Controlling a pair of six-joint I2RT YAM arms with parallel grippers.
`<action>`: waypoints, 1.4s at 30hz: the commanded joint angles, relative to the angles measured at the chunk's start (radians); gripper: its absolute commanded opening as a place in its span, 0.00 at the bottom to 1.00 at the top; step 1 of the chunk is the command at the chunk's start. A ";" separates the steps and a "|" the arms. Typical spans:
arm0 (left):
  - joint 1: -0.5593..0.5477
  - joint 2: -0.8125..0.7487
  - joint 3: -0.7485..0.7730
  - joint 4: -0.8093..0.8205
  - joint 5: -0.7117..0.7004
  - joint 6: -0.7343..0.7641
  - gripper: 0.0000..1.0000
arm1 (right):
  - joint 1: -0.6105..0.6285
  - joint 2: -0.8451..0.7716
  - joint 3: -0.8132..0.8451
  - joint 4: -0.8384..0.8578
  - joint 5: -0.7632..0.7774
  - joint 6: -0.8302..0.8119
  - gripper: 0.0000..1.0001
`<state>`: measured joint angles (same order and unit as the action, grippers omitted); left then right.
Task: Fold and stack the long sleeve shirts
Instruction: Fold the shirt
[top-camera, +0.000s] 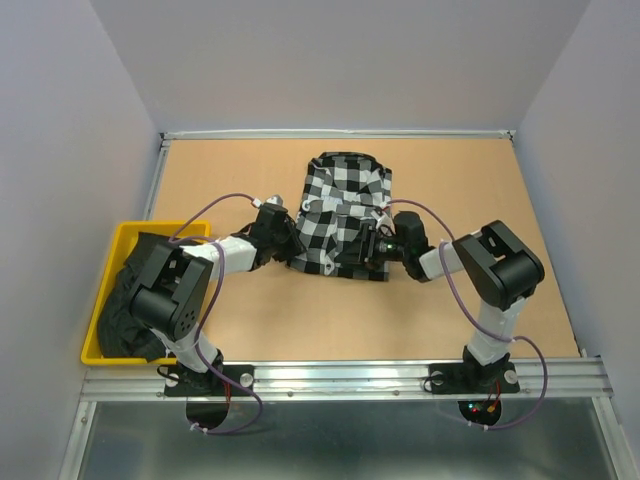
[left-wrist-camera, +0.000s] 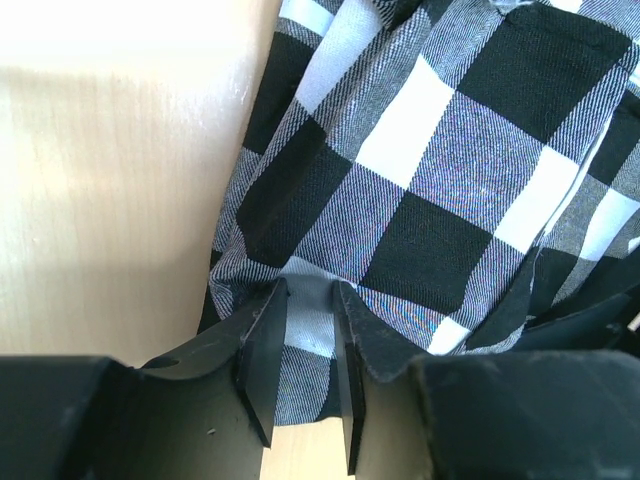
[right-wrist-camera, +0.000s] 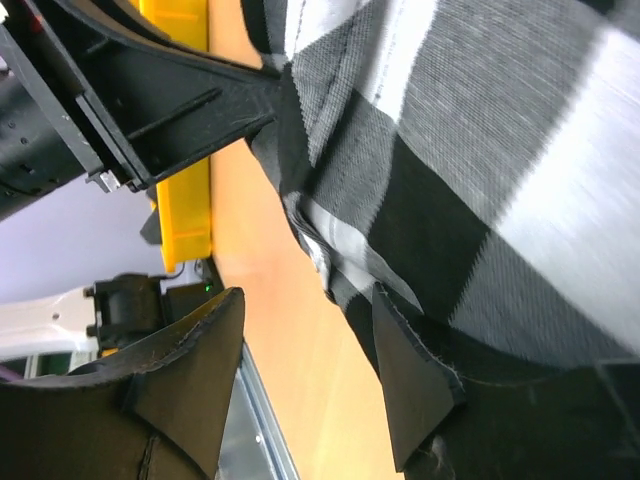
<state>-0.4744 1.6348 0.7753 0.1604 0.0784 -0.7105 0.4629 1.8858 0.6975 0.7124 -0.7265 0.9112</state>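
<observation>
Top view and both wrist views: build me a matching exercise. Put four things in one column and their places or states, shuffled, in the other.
1. black-and-white check cloth shirt
2. plain black cloth shirt
3. left claw
4. right claw

A. inside the yellow plastic bin
B. pinching the check hem
C. lying on the tan tabletop
D. open at the hem

Pairs: 1-C, 2-A, 3-B, 4-D

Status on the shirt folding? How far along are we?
Done: little. The checked shirt lies mostly flat mid-table, partly folded into a long rectangle. In hand: the left fingers pinch its hem; the right fingers are open farther along the same hem, one against the cloth. Left: finish this fold, then take the black shirt out of the yellow bin, fold it and stack both.
</observation>
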 joint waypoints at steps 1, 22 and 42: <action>0.003 -0.016 -0.050 -0.101 -0.031 0.009 0.37 | -0.017 -0.098 -0.056 -0.031 0.006 -0.038 0.60; 0.003 -0.073 -0.061 -0.125 -0.022 0.002 0.37 | -0.225 -0.206 -0.248 -0.042 0.007 -0.083 0.60; 0.031 0.100 0.392 -0.133 0.017 0.089 0.48 | -0.224 -0.030 0.293 -0.113 0.078 -0.067 0.60</action>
<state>-0.4595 1.6485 1.1057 0.0116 0.0784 -0.6590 0.2424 1.8000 0.9203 0.5533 -0.6842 0.8421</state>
